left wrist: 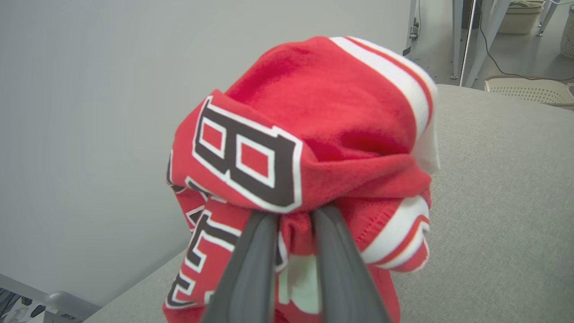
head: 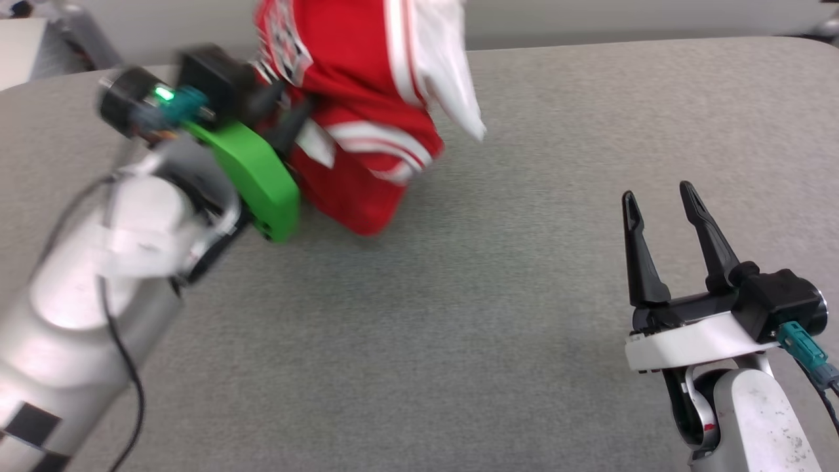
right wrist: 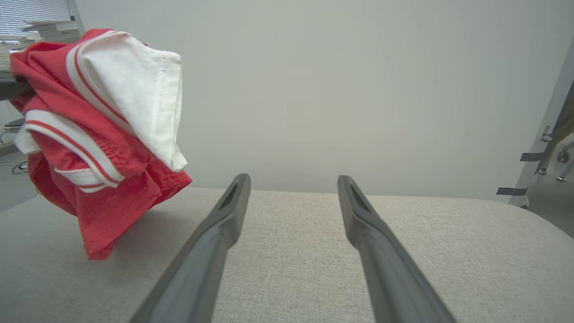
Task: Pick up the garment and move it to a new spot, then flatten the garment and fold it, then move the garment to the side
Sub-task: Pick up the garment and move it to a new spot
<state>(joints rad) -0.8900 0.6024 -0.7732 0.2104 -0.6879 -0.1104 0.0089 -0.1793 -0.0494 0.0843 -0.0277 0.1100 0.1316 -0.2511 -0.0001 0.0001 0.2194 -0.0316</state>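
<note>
Red jersey shirt (head: 367,98) with white sleeves and black, white-edged lettering hangs bunched in a lump over the far left part of the grey table (head: 459,328). The left pincer (head: 285,108) pinches it between its fingers. Whether its lowest fold touches the top I cannot tell. The right pincer (head: 657,193) stands spread and empty, well apart at the near right.

Likely a lab or office workroom: a grey padded surface (right wrist: 448,233), plain wall (right wrist: 358,89), window blinds (right wrist: 31,11), metal legs (left wrist: 468,45), a floor cable (left wrist: 493,58), and plastic baskets (left wrist: 529,89).
</note>
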